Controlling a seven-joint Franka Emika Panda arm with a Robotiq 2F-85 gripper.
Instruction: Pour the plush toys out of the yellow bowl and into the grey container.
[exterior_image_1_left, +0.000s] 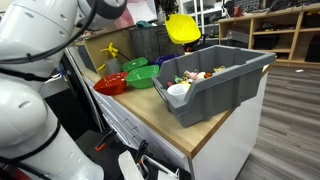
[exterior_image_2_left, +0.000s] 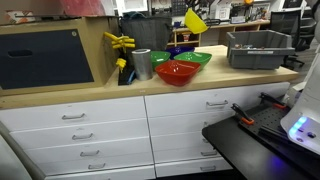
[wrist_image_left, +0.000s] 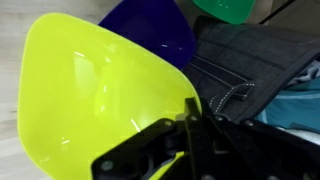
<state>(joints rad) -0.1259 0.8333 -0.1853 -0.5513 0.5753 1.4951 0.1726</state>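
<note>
My fingers (wrist_image_left: 200, 135) are clenched on the rim of the yellow bowl (wrist_image_left: 90, 90), tipped high near the grey container (exterior_image_1_left: 228, 72). It looks empty, and plush toys (exterior_image_1_left: 195, 74) lie in the bin. Best to level it slowly, grip firm.

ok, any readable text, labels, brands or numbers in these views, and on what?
No text can be read in any view.
yellow bowl: plain, no print shows.
grey container: a white label strip on the front wall, not readable.
dark panel: blank.
background shelves: the items there are too small and blurred to read.
</note>
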